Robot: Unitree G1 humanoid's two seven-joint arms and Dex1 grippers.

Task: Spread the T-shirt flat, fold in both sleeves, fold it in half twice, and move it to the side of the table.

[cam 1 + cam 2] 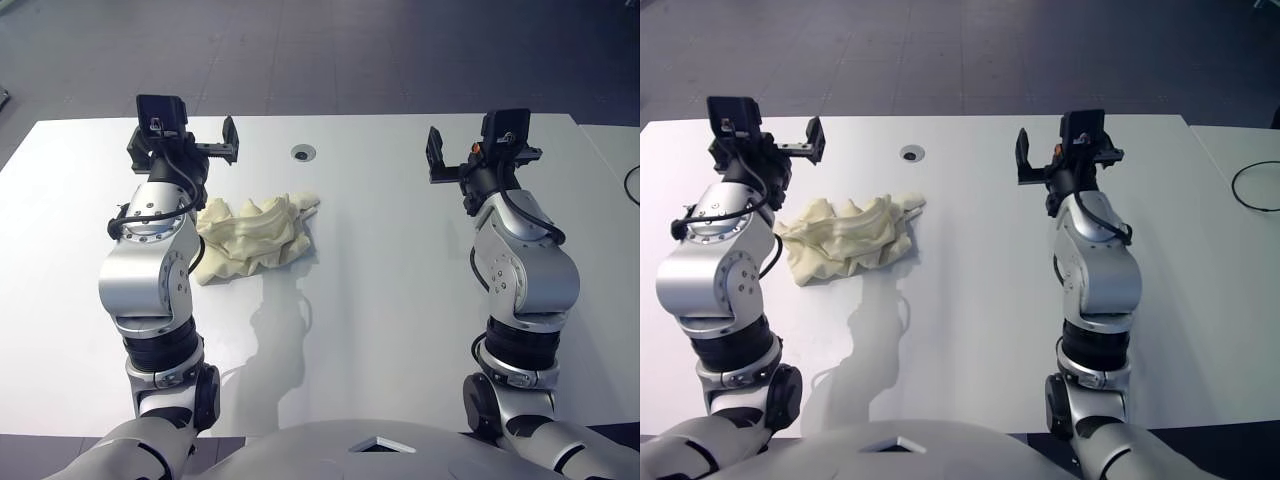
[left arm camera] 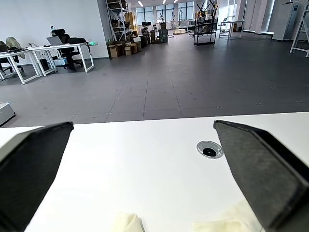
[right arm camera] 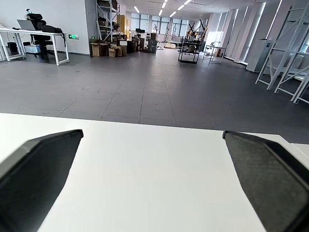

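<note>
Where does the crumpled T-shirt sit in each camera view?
Left eye view: T-shirt crumpled left of centre, beside the left arm.
Right eye view: T-shirt again left of centre.
Left wrist view: pale cloth scraps nearest the camera, just short of the open left gripper.
Right wrist view: aimed over the table, to the shirt's right.
Shared landmark: the round cable hole beyond the shirt.

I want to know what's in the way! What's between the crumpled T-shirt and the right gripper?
Nothing but bare white table lies between the T-shirt and the right gripper. The left eye view shows it.
</note>
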